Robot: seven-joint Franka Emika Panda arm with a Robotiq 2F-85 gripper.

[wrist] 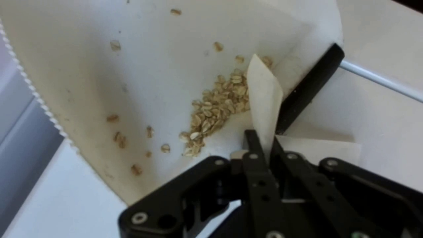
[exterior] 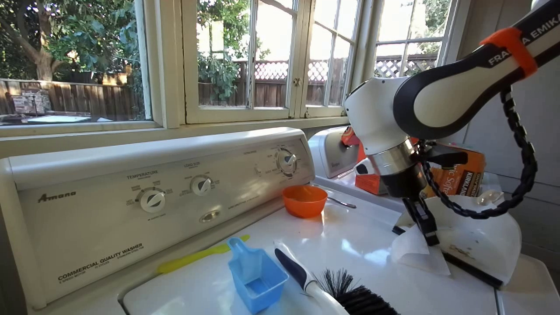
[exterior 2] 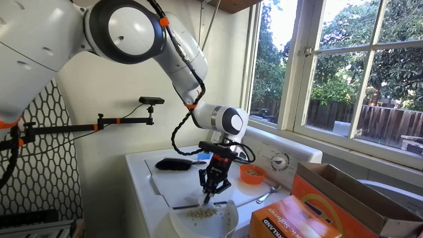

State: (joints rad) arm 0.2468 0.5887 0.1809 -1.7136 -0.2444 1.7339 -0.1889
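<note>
One white paper (wrist: 264, 96), pinched in the hand (wrist: 265, 143), flaring out both sides

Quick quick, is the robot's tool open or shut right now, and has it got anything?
Tool: closed, holding what looks like white paper.

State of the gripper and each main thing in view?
Black two-finger gripper: shut on thin white paper-like sheet
Sheet: pinched, bent
White plastic dustpan: holding small tan flakes
Round orange plastic bowl: upright, flakes inside
Black-bristled brush: lying down
Shiny metal spoon: lying flat
Larger orange cardboard box: top open
</note>
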